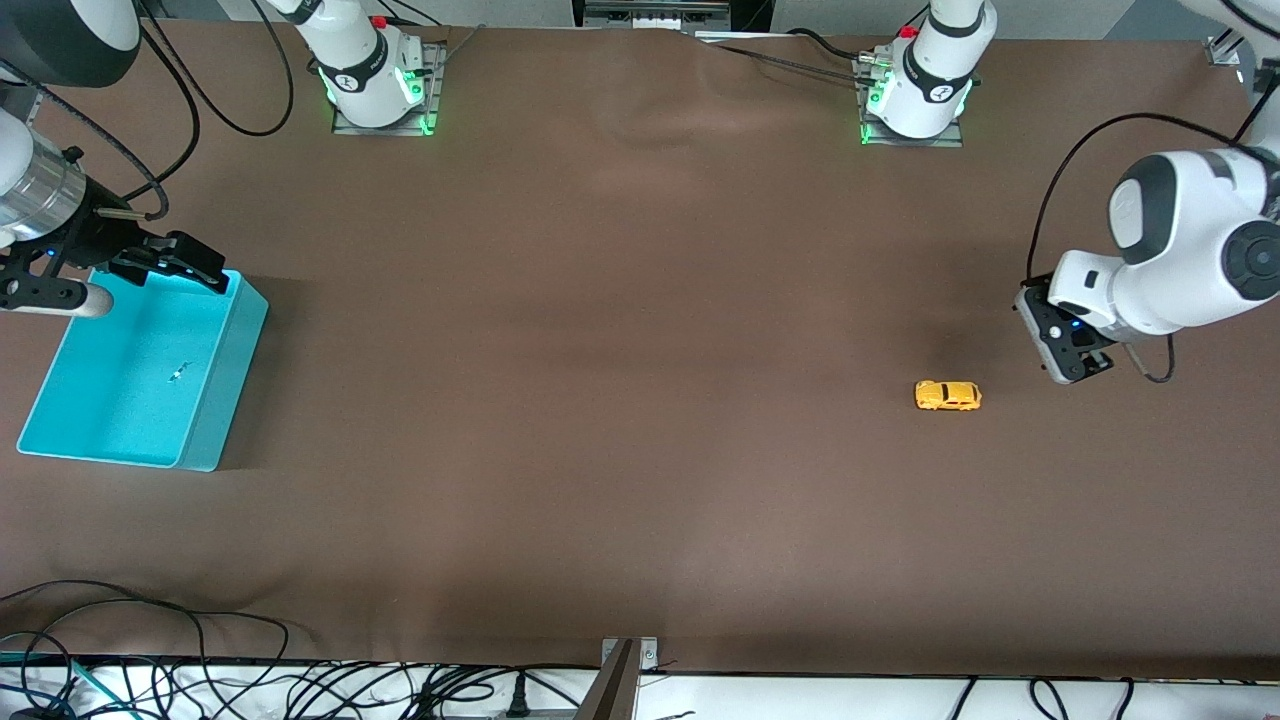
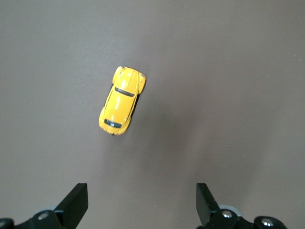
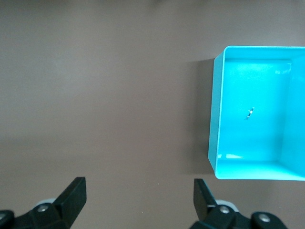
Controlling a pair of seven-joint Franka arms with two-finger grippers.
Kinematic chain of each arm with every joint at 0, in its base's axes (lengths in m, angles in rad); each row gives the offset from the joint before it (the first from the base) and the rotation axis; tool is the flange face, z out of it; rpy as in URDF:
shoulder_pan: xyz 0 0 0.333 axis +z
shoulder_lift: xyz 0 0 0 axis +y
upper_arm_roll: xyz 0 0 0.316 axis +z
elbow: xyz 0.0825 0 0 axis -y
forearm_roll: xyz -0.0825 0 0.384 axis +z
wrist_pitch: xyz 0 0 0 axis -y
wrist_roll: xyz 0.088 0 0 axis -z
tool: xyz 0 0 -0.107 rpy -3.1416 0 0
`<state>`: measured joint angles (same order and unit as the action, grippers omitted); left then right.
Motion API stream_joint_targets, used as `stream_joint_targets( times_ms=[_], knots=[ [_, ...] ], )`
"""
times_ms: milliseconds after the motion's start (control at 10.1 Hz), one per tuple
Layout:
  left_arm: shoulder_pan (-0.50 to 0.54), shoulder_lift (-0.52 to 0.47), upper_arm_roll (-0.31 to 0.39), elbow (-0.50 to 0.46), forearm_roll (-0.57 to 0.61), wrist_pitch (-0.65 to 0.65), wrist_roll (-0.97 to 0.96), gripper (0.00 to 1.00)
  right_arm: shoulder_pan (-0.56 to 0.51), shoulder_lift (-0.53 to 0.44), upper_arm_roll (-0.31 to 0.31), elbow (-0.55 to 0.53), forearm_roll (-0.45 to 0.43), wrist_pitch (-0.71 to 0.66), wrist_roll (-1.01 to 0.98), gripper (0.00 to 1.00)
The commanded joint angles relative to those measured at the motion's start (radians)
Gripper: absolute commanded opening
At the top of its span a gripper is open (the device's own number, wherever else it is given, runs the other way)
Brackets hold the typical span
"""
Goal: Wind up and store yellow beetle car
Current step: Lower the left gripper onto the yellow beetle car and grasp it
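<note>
From my console I count one yellow toy car (image 1: 948, 396) on the brown table (image 1: 600, 400), one turquoise bin (image 1: 230, 380) with one small dark speck (image 1: 179, 374) inside it, and two grippers, the left gripper (image 1: 1075, 362) and the right gripper (image 1: 185, 265).

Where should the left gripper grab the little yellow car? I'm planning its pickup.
Best guess: come straight down from above and close on the two long flanks of the yellow car. It sits upright on the table with its narrow width easily spanned, and the open left gripper hangs just beside it.
</note>
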<state>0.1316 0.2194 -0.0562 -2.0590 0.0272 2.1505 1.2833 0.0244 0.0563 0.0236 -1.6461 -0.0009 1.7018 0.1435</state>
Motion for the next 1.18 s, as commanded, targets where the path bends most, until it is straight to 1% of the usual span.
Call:
stream_joint_targets(
  times_ms=[0, 99, 197, 395, 494, 592, 691, 790, 888, 1086],
  knots=[
    [-0.006, 0.029, -0.011, -0.091, 0.019, 0.202, 0.108, 1.00, -0.006, -0.010, -0.022, 0.031, 0.010, -0.043, -0.025, 1.00],
    [-0.006, 0.097, -0.011, -0.084, 0.016, 0.285, 0.199, 1.00, -0.006, -0.012, -0.025, 0.032, 0.010, -0.050, -0.027, 1.00],
    [-0.007, 0.133, -0.011, -0.087, 0.008, 0.360, 0.249, 1.00, -0.006, -0.012, -0.025, 0.034, 0.015, -0.050, -0.027, 1.00],
    [-0.013, 0.182, -0.025, -0.078, 0.011, 0.429, 0.258, 1.00, -0.004, -0.012, -0.025, 0.038, 0.021, -0.065, -0.012, 1.00],
    [-0.017, 0.199, -0.027, -0.076, 0.011, 0.465, 0.257, 1.00, -0.008, -0.007, -0.030, 0.064, 0.021, -0.067, -0.013, 1.00],
    [-0.018, 0.207, -0.027, -0.072, 0.011, 0.476, 0.257, 0.99, -0.008, -0.004, -0.045, 0.078, 0.021, -0.070, -0.016, 1.00],
    [-0.020, 0.213, -0.027, -0.070, 0.011, 0.479, 0.255, 0.97, -0.008, -0.004, -0.047, 0.083, 0.021, -0.070, -0.012, 1.00],
    [-0.029, 0.218, -0.027, -0.072, 0.010, 0.494, 0.252, 0.90, -0.008, -0.001, -0.047, 0.083, 0.019, -0.067, -0.010, 1.00],
    [-0.035, 0.221, -0.027, -0.070, 0.010, 0.496, 0.252, 0.82, -0.005, 0.000, -0.044, 0.085, 0.015, -0.068, -0.013, 1.00],
    [-0.035, 0.222, -0.027, -0.070, 0.010, 0.496, 0.252, 0.81, 0.002, 0.002, -0.039, 0.083, 0.012, -0.077, -0.015, 1.00]
  ],
)
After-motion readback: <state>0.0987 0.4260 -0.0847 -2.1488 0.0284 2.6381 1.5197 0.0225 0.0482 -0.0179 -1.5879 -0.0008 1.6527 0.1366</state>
